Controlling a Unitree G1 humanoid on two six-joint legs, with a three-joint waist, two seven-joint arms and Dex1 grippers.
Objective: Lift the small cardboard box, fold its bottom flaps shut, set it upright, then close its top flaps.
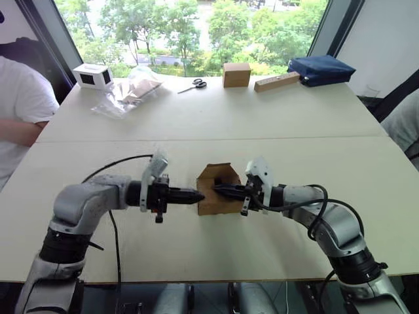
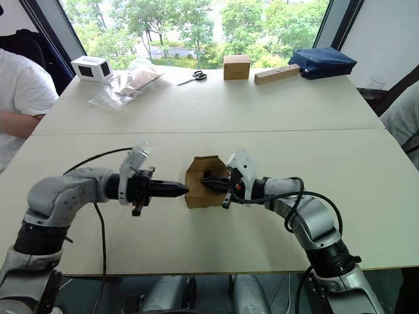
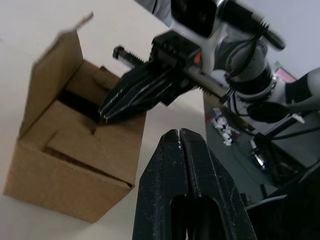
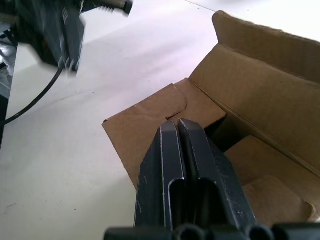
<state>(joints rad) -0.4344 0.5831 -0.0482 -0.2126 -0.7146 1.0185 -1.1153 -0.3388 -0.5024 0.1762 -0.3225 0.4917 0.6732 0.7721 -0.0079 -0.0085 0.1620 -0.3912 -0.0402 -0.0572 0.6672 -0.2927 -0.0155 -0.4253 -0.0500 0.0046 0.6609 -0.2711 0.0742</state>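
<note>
The small cardboard box [image 1: 213, 205] stands on the white table [image 1: 209, 124] between my two arms. One of its flaps rises at the far side and the other top flaps [image 4: 150, 117] lie partly folded inward. My right gripper [image 1: 215, 188] is shut, its tips resting over the folded flaps at the box's opening, as the left wrist view shows. At the box's left side my left gripper [image 1: 200, 195] points at it, shut and holding nothing. Its tips [image 3: 178, 134] stay just short of the cardboard [image 3: 65, 170].
Along the far edge lie a white box with black panels [image 1: 92, 76], a plastic bag [image 1: 131, 90], scissors [image 1: 192, 85], a tan cube carton [image 1: 236, 74], a wooden block [image 1: 277, 82] and a blue pouch [image 1: 321, 69]. A person in white [image 1: 19, 111] sits at the left.
</note>
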